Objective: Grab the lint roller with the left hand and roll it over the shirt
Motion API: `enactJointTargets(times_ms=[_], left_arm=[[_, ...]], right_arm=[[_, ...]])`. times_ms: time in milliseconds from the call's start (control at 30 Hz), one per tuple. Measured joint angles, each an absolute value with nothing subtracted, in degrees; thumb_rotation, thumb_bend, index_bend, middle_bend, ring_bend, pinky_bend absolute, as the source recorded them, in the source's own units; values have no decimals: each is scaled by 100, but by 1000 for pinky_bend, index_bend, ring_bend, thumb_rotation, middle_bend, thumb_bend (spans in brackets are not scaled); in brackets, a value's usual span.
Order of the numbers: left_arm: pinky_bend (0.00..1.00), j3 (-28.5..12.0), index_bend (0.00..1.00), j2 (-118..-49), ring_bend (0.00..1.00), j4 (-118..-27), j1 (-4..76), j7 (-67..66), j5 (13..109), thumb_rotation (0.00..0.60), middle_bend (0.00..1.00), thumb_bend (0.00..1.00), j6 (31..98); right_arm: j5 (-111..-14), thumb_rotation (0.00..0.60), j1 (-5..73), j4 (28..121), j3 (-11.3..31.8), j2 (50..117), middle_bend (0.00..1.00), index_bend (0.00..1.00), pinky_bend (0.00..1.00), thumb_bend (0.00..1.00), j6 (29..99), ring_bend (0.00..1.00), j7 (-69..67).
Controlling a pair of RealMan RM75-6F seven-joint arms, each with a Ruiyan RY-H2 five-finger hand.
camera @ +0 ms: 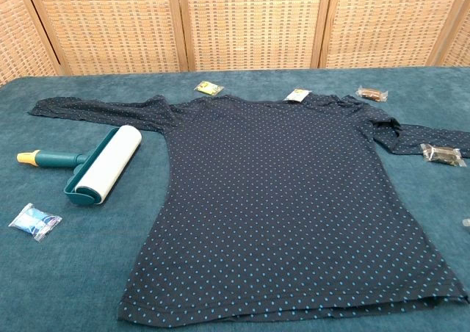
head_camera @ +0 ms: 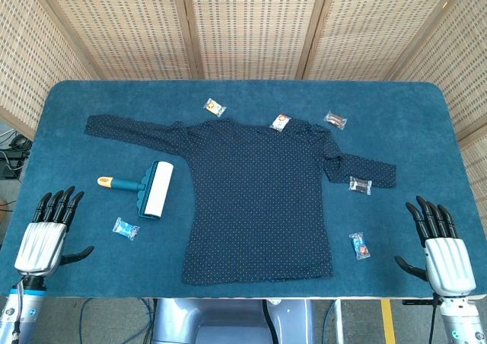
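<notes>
**Awaiting grasp: lint roller untouched beside shirt**

Lying flat on the teal table [head_camera: 243,93], the dark dotted shirt [head_camera: 259,199] is spread out with its hem toward the robot, one sleeve stretched to the left and the other folded short on the right. The lint roller [head_camera: 144,188] rests on the cloth just beside the shirt's left edge, not touching it; its white roll points away from the robot and its yellow-tipped handle points left. The left hand [head_camera: 47,234] sits at the near left edge, fingers spread and holding nothing, apart from the roller. The right hand [head_camera: 443,249] sits at the near right edge, likewise spread and empty. Small wrapped sweets are scattered about: a blue one [head_camera: 125,228] lies near the roller, another wrapper [head_camera: 360,184] lies on the right sleeve, and one [head_camera: 281,122] sits at the collar.
</notes>
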State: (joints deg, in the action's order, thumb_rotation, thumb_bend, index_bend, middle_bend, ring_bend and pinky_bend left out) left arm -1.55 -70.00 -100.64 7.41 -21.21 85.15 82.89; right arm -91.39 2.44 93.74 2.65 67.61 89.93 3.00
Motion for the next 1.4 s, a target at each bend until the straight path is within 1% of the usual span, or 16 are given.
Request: enactJointTargets(times_ms=[233,1067,1400], left_arm=[[0,-172,0,-7005,0,-10024,774,-2078,8458,600,0,6,8230],[0,-161,0,-6988,0,-10060,788,-2106,8457,600,0,6,8241],[0,-366,0,-6843,0,-10054,1021,-2108,8282,600,0,7,7985]], right_arm=[[-9119,600,268,9341,254,6818,0,0,0,137,8929,0,400],[-9158,600,227,9406,269,6742,0,0,0,137,9037,0,279],[-9025,600,230,9379,323,6728,0,0,0,137,8991,0,204]])
